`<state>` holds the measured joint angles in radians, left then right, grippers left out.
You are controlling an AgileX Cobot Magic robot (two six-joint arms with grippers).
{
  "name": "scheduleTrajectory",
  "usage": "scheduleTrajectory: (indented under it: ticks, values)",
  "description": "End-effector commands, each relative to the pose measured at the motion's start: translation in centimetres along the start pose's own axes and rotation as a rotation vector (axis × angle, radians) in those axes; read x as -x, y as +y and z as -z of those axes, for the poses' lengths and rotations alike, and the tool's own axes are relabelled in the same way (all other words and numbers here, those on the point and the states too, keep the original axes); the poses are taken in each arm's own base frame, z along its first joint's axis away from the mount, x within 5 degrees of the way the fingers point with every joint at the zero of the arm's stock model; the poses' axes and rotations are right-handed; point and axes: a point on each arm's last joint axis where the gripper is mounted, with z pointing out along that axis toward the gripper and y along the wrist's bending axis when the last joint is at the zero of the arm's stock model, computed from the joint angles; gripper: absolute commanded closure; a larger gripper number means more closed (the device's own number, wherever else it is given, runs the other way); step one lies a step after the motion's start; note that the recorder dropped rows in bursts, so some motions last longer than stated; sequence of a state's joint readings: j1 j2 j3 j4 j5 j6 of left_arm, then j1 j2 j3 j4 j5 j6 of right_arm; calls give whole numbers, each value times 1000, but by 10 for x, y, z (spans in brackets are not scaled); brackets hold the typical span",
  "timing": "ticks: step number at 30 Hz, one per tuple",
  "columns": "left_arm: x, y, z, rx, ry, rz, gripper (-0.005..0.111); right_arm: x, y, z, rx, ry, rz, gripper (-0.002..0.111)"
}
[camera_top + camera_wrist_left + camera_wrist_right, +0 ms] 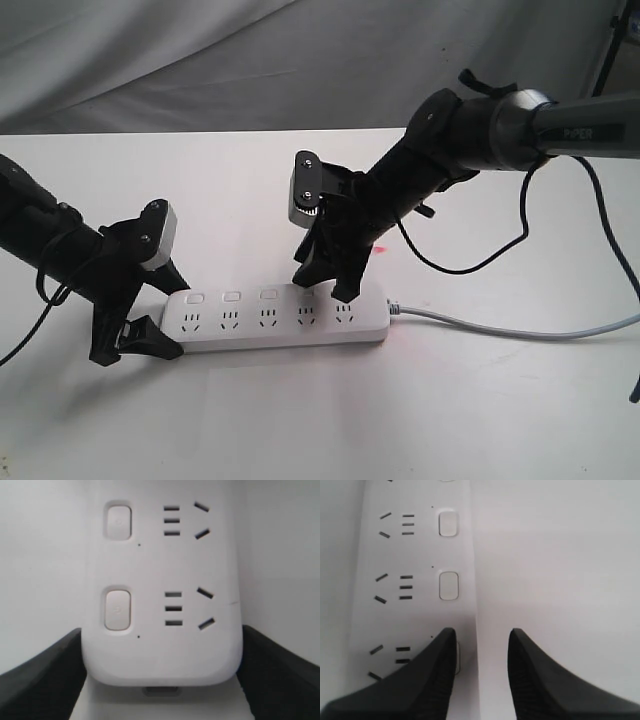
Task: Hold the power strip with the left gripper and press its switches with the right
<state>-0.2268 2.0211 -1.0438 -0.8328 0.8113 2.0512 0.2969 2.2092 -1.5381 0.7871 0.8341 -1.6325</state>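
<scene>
Grey cable (pixel 500 329) of power strip (pixel 275 320): exterior view

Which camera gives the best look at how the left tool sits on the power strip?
Left wrist view: the end of the power strip sits between both fingers, one against each long side. The exterior view shows the left tool obliquely, hiding the contact. The right wrist view shows only the strip's other sockets, not that tool.

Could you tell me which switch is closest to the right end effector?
The second switch from the cable end of the power strip: only it is partly covered by a right end effector finger.
</scene>
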Motion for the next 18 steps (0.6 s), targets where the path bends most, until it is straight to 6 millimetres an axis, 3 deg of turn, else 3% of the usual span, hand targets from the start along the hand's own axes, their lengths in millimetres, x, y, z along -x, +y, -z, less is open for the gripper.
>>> scheduleTrajectory:
  ticks: [1,18]
  values:
    - [2,0,0,4,5,-2,35,-1,-1,1,-10,-6,-12,75]
    - [2,0,0,4,5,-2,35,-10,2,-13,29,38,4,75]
